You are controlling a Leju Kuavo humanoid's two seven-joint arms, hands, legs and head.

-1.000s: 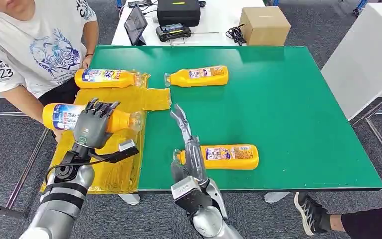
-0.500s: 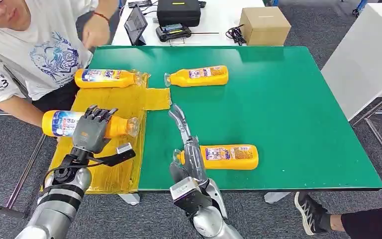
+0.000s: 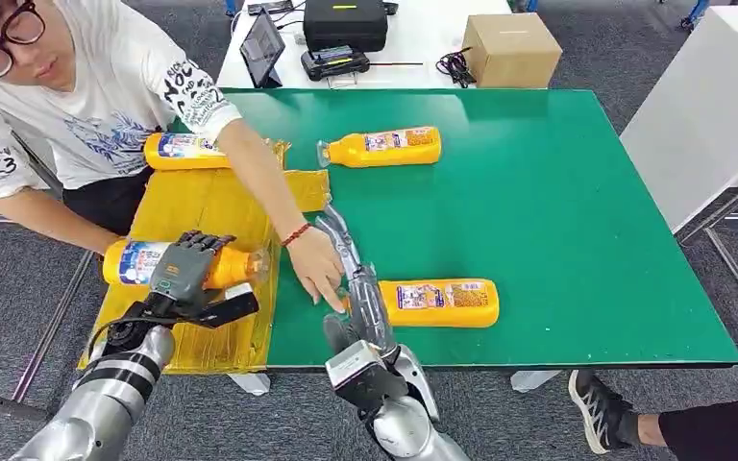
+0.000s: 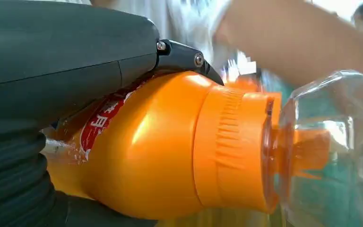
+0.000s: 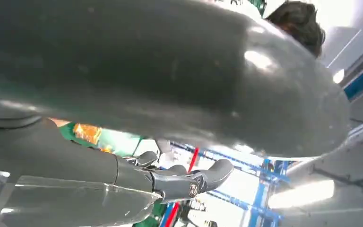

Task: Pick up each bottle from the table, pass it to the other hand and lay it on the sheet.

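You are looking down at a green worktop (image 3: pixel 557 192) with a yellow sheet (image 3: pixel 202 206) covering its left end. Your left hand (image 3: pixel 184 271) grasps an orange bottle (image 3: pixel 168 262) lying sideways over the sheet; in the left wrist view its orange shoulder and clear cap (image 4: pixel 331 151) project past the fingers (image 4: pixel 184 54). Your right hand (image 3: pixel 356 288) is released, fingers straight and extended across the worktop. Just beside its fingers to the right lies a second bottle (image 3: pixel 437 303). A person's hand (image 3: pixel 315 269) reaches in and points at the second bottle's cap end. Beyond the right hand lies a third bottle (image 3: pixel 384 146). Beyond the left hand, a fourth bottle (image 3: pixel 181 150) rests at the sheet's far edge.
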